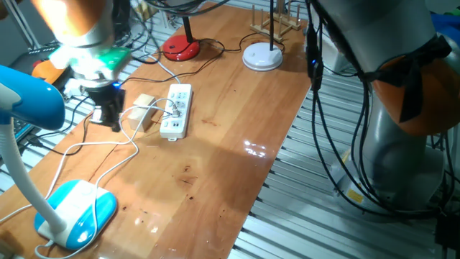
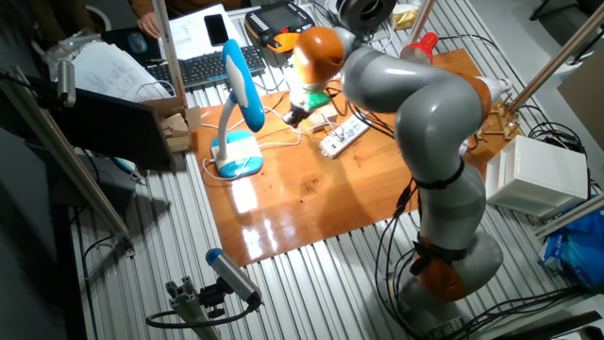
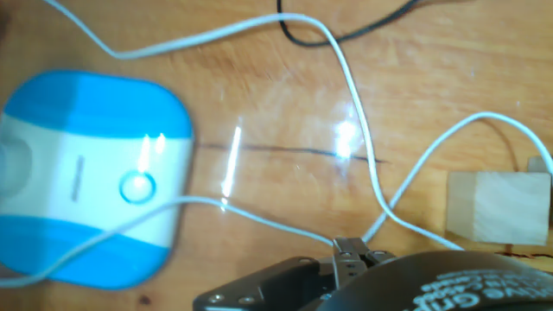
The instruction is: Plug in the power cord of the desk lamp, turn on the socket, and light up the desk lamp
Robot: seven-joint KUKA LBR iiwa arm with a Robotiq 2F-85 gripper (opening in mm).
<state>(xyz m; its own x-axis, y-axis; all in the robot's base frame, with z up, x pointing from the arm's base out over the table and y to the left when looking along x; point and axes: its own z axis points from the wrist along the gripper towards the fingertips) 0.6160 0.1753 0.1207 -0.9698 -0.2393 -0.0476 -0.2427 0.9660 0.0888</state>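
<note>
From one fixed view, my gripper (image 1: 111,115) is hanging at the left of the frame, right over the power cord (image 1: 108,147), which is looping across the wood towards the socket (image 1: 177,110) in the upper middle. The fingers are together. A small wooden block (image 1: 146,108) is sitting between my gripper and the socket, so that side is crowded. The desk lamp (image 1: 75,211) is taking up the lower left corner, its blue head poking in at the left edge. A red lamp (image 1: 180,47) and a white disc lamp (image 1: 262,56) are standing along the top edge. The lower right half of the table (image 1: 215,180) is showing bare wood up to its edge.

From the other fixed view, my big grey arm is blocking the right part of the table, and the desk lamp (image 2: 236,151) is sitting left of centre with the socket (image 2: 342,137) to its right.

In the hand view, the lamp base (image 3: 91,177) is filling the left side, the power cord (image 3: 363,147) is snaking down the middle, and the wooden block (image 3: 499,207) is at the right edge. The gripper's fingertips are showing together at the bottom, so it is shut.
</note>
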